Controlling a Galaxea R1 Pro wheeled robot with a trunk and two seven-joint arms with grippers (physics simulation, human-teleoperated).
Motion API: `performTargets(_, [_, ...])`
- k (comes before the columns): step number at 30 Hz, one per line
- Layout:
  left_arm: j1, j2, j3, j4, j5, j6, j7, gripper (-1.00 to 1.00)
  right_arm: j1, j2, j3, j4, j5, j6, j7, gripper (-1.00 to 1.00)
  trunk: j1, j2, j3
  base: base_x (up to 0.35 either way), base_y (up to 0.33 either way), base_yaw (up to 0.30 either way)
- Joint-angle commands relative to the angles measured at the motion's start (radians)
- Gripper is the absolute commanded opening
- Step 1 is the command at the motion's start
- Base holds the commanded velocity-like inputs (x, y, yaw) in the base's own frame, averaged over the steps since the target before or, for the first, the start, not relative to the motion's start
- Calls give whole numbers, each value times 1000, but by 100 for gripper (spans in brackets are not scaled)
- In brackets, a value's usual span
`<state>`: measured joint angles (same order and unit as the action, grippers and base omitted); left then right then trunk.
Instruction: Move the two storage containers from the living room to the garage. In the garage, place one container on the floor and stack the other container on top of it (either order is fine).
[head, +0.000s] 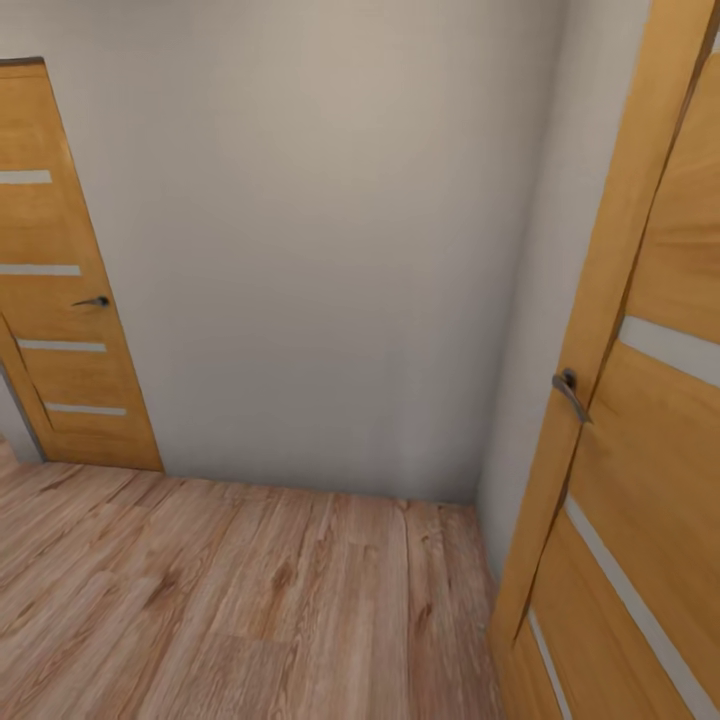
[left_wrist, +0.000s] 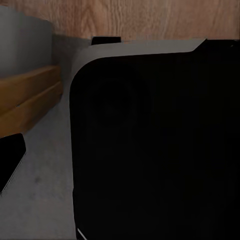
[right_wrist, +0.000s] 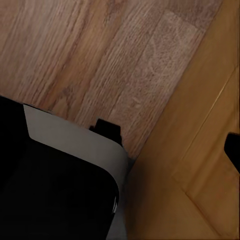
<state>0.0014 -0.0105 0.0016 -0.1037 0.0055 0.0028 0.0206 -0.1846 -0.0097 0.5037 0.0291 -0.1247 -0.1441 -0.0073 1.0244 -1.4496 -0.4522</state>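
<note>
We see matt wood-plank flooring (head: 220, 600), grainy; two smooth orange-wood doors (head: 60, 300) (head: 640, 450) with dull metal handles (head: 570, 392); a flat matt wall (head: 330, 250).

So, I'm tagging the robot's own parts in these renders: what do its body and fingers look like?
The wrist views show a large black body panel with a rounded corner and a pale grey edge band, smooth and unmarked. A small black block pokes out past that edge. Dark black slivers at the frame edges may be fingers, but too little shows to tell. No cables are visible.
</note>
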Motion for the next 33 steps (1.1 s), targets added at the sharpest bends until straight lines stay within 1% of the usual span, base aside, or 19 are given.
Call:
performTargets(1, [0,0,0,-2,1,0,2,100,-1,1,9,3,-10,-6,0,100,1,0,-1,319,0,0])
performTargets(23, [0,0,0,-2,1,0,2,100,-1,2,9,3,-10,-6,0,100,1,0,-1,317,0,1])
performTargets(33, [0,0,0,-2,1,0,2,100,-1,1,9,3,-10,-11,0,100,1,0,-1,316,0,236])
